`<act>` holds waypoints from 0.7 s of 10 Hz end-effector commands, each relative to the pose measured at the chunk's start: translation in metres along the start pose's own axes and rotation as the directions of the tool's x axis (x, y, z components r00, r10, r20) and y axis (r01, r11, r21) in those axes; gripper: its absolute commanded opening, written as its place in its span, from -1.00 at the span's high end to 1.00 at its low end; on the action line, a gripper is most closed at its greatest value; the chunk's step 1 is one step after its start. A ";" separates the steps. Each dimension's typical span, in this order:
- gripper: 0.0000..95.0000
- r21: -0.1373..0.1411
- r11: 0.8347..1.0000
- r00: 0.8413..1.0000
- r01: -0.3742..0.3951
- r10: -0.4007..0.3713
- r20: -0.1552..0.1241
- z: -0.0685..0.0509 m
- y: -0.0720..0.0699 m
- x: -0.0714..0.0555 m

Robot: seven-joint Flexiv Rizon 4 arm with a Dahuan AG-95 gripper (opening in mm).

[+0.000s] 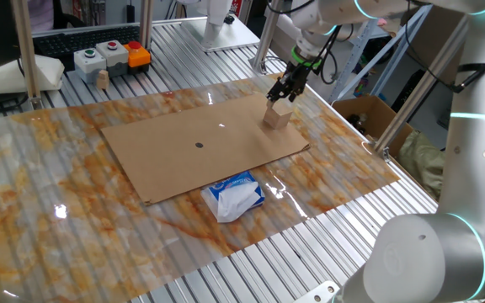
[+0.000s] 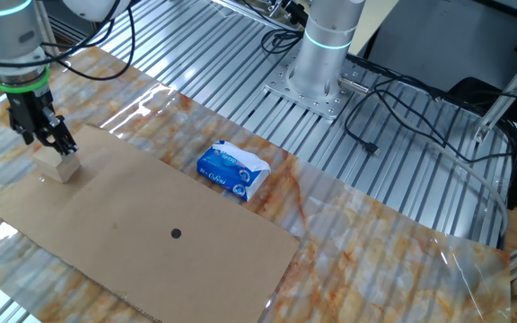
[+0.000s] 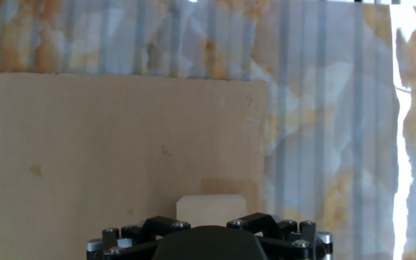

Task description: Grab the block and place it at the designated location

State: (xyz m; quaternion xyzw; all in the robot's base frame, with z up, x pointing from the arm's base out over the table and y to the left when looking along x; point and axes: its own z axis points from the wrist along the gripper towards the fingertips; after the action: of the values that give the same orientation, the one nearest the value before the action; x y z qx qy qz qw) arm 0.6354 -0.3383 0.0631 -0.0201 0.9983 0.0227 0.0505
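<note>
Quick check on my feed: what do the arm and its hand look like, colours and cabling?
The arm is glossy white and rounded, with glowing teal rings at its joints. The hand is black with green trim above its two fingers; black cables run along the wrist.

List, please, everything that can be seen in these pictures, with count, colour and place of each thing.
block: one, light tan wood, on the cardboard near its corner, just below the tool.
black dot: one, black, near the middle of the cardboard.
cardboard sheet: one, brown, flat on the marble-patterned cover.
tissue packet: one, blue and white, beside the cardboard edge.
wooden peg: one, pale, upright near the button boxes.
button boxes: three, two grey and one orange, with coloured buttons, at the table's back.
cardboard box: one, brown, open, beside the table.
arm: one, white and grey.
tool: one, black, open, pointing down over the block.
</note>
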 end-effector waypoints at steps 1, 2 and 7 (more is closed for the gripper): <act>-1.00 -0.004 1.000 1.000 -0.014 0.014 0.002 0.003 0.000 0.000; -1.00 -0.004 1.000 1.000 -0.020 0.020 0.002 0.005 0.000 0.000; -0.60 -0.005 0.999 0.999 -0.036 0.036 -0.001 0.026 -0.004 -0.001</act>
State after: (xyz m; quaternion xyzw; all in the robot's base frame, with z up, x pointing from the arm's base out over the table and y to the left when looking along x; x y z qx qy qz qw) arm 0.6392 -0.3424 0.0325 -0.0011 0.9985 0.0258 0.0493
